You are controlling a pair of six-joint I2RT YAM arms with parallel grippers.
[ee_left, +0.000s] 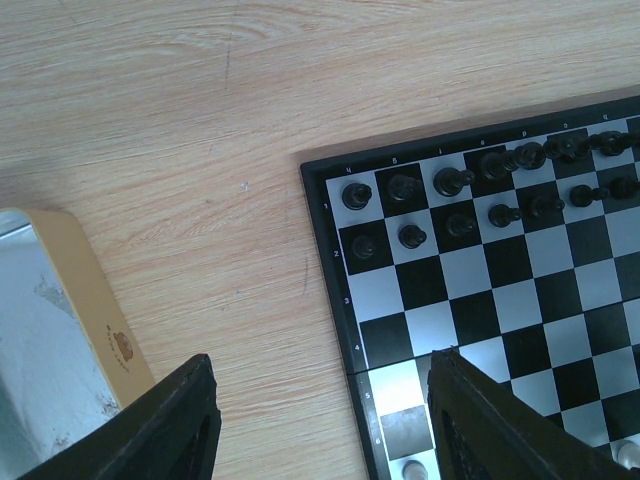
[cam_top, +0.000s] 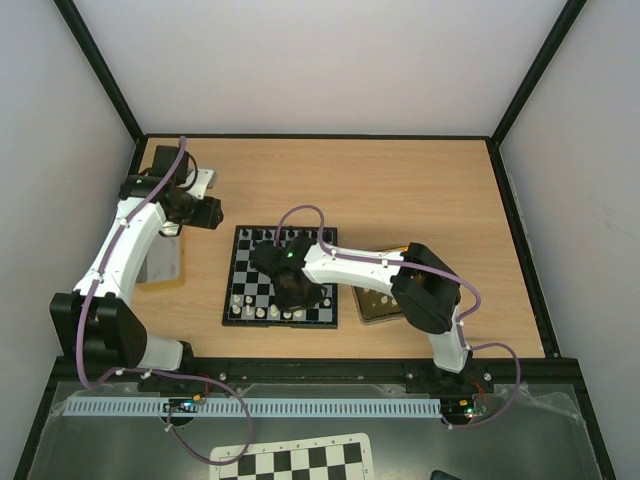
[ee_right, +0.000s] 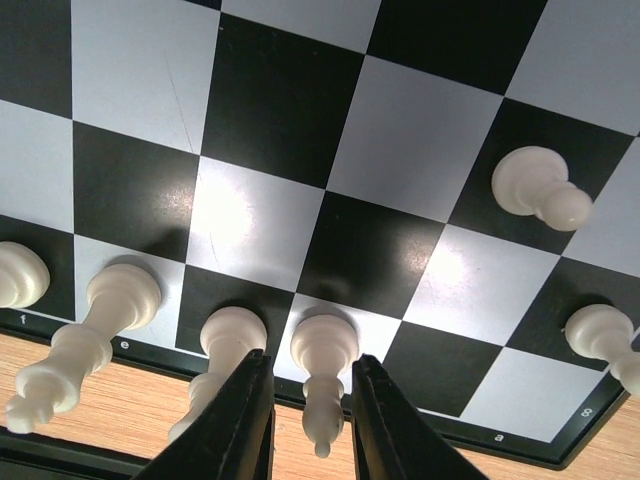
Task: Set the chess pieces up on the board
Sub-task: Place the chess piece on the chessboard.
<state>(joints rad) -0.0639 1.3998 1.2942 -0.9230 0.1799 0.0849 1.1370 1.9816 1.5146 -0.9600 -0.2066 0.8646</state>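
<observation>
The board (cam_top: 228, 300) lies mid-table. Black chess pieces (ee_left: 460, 180) fill its two far rows, and cream-white chess pieces (cam_top: 262, 313) line its near edge. My right gripper (ee_right: 310, 362) hangs low over that near row. Its jaws stand narrowly open on either side of a white bishop (ee_right: 322, 345), which stands on a pale square with a small gap on each side. Other white pieces (ee_right: 110, 295) stand beside it, and a pawn (ee_right: 535, 185) stands one row in. My left gripper (ee_left: 320, 420) is open and empty above the wood next to the board (ee_left: 500, 300).
A square gold tin (cam_top: 165, 262) lies left of the board, under the left arm, and its rim (ee_left: 85, 300) is close to my left finger. Another gold piece (cam_top: 375, 308) lies right of the board beneath the right arm. A printed checkered sheet (cam_top: 295, 462) sits below the table's front rail.
</observation>
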